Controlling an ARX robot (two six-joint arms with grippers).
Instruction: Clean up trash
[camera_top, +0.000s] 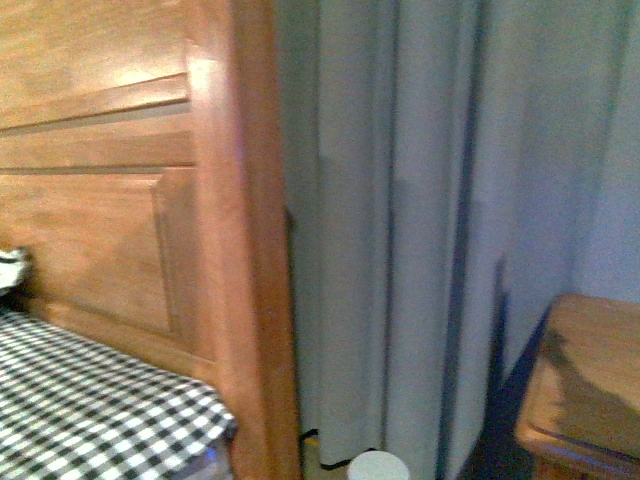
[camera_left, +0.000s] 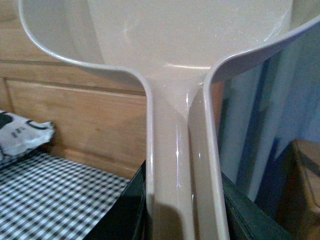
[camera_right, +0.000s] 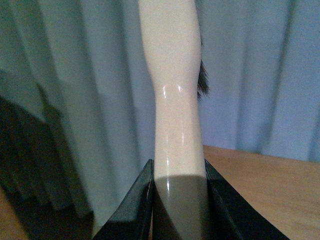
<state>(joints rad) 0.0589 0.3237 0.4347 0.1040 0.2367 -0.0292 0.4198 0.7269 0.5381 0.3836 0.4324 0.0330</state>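
The left gripper (camera_left: 185, 216) was clenched on the handle of a pale plastic dustpan (camera_left: 185, 40). The handle ran straight out between the dark jaws and the pan's scoop opened wide just past them. Beyond those jaws stood a wooden headboard (camera_left: 75, 110). A black-and-white checked sheet (camera_left: 50, 200) lay below the headboard and a patterned pillow (camera_left: 20, 132) lay at its foot, well apart from the fingers.

The right gripper (camera_right: 179, 205) grasped the cream handle of a brush (camera_right: 172, 75), which stood upright between the jaws. Dark bristles (camera_right: 203, 80) showed behind the handle further out. Past these jaws hung a grey-blue curtain (camera_right: 75, 100), and a wooden tabletop (camera_right: 265, 185) lay beside them.

A pale round object (camera_top: 378, 466), perhaps a lid, sat at the curtain's foot in the blurred front view.

The tissue wad could not be placed from any view.
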